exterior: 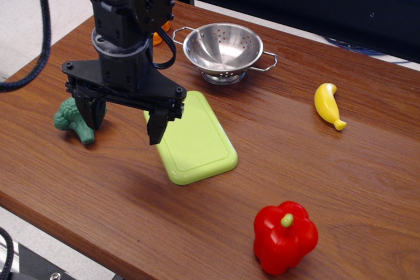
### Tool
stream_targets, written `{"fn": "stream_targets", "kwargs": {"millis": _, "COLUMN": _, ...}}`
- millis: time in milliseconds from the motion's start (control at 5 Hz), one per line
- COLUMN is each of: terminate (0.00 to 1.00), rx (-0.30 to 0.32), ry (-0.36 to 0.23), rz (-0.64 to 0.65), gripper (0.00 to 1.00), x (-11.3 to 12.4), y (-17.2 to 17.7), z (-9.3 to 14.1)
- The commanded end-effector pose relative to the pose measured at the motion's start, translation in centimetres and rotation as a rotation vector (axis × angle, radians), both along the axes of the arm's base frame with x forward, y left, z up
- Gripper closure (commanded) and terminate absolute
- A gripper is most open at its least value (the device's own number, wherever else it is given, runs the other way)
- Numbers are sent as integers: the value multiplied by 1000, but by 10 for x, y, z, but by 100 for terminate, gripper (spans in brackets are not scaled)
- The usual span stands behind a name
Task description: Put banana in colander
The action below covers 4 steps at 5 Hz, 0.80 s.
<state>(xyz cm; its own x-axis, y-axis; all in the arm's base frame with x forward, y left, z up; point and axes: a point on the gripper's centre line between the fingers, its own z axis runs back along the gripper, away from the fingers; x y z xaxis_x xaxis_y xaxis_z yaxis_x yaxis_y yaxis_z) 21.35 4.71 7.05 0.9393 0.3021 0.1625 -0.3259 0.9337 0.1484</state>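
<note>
Fingers [90, 111] spread wide — holding nothing | banana [328, 105] well apart

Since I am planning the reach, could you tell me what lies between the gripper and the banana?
In the observation.image view, the light green cutting board lies just beside the open gripper; past it, bare wooden table runs to the banana.

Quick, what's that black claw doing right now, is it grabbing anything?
Gripper: open, fingers spread wide, holding nothing. It hangs between the broccoli and the green cutting board, far from the banana.
</note>
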Motion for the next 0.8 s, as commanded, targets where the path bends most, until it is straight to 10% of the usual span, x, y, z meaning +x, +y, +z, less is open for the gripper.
{"fn": "stream_targets", "kwargs": {"millis": 0, "terminate": 0, "rx": 0, "ry": 0, "rz": 0, "gripper": 0, "x": 0, "y": 0, "z": 0}}
{"fn": "stream_targets", "kwargs": {"millis": 600, "terminate": 0, "rx": -201, "ry": -151, "rz": 50, "gripper": 0, "x": 113, "y": -89, "z": 49}}
